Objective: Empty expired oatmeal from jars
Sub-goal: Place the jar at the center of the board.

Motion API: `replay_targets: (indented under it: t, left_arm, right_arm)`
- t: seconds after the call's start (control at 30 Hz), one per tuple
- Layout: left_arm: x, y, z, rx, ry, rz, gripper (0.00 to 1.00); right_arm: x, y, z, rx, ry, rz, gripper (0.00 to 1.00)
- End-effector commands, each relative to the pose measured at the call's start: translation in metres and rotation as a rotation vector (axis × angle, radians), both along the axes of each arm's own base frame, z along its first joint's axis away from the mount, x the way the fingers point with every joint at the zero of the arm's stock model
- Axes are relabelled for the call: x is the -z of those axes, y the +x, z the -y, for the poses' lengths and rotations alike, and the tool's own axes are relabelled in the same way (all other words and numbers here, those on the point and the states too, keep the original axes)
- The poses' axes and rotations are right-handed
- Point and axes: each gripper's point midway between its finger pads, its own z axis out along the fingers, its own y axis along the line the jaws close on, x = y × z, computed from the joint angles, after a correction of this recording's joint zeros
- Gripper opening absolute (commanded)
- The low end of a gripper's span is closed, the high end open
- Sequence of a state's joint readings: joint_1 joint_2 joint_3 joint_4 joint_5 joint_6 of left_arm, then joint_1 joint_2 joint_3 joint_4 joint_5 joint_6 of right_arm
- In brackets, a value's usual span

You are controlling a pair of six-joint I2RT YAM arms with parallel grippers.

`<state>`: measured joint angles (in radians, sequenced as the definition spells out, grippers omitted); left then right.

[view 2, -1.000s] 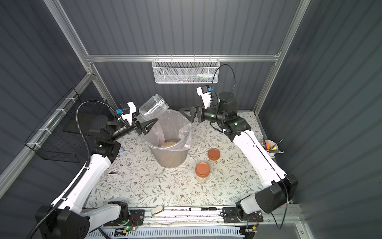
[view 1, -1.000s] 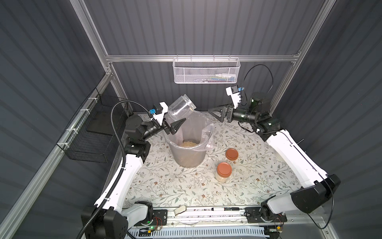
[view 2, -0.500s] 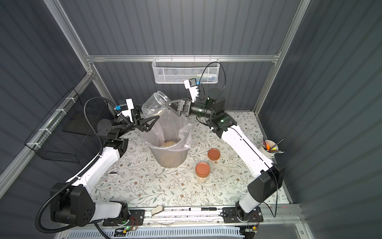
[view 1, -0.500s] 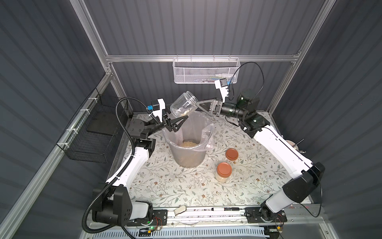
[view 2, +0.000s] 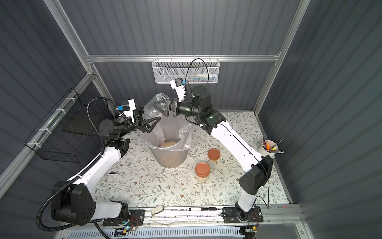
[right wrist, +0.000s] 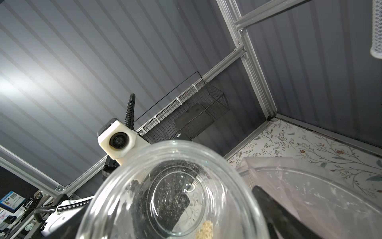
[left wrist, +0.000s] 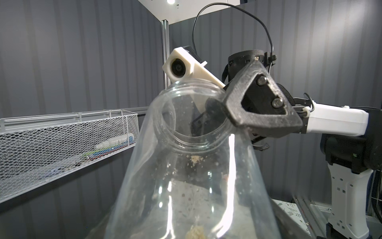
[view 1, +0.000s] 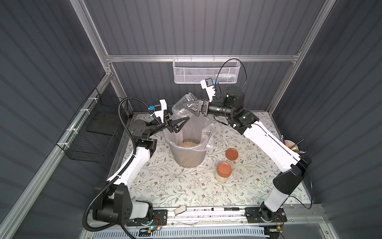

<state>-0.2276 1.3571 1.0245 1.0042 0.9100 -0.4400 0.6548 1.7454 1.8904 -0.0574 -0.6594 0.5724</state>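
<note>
Bright overhead light, glare streaks on jar (left wrist: pixel 186 175)

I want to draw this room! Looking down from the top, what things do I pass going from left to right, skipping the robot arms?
In a top view: black wire basket → plastic-lined bin → jar with the orange lid → cup of pens.

Top views high overhead, looking down on the whole table (view 1: pixel 165 190), wrist views close, sharing the jar (left wrist: pixel 186 175) from opposite sides.
</note>
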Motion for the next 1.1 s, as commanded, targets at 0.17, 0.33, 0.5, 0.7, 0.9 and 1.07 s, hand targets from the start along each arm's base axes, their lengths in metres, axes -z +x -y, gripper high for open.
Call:
replay_targets:
  t: [0.17, 0.33, 0.5, 0.7, 0.9, 1.07]
  left_arm:
    - [-0.017, -0.010, -0.003, -0.021, -0.030, 0.086, 0.11]
    - [-0.009, 0.004, -0.004, -0.076, -0.017, 0.034, 0.99]
    - [0.002, 0.009, -0.006, -0.148, 0.064, 0.013, 0.99]
    - [0.021, 0.013, -0.021, -0.318, 0.242, -0.029, 1.00]
    - [0.008, 0.026, -0.063, -0.619, 0.302, -0.126, 1.00]
    - [-0.009, 0.018, -0.082, -0.728, 0.255, -0.105, 1.00]
  right_arm:
    - [0.004, 0.009, -0.001, 0.034, -0.015, -0.016, 0.81]
    - [0.007, 0.011, 0.001, 0.049, -0.025, -0.034, 0.46]
    - [0.010, 0.019, 0.006, 0.112, -0.066, -0.037, 0.33]
    - [0.006, 0.043, 0.042, 0.307, -0.191, -0.002, 0.30]
    - [-0.001, 0.055, 0.116, 0.565, -0.383, 0.058, 0.30]
    - [0.034, 0.059, 0.191, 0.784, -0.622, 0.042, 0.31]
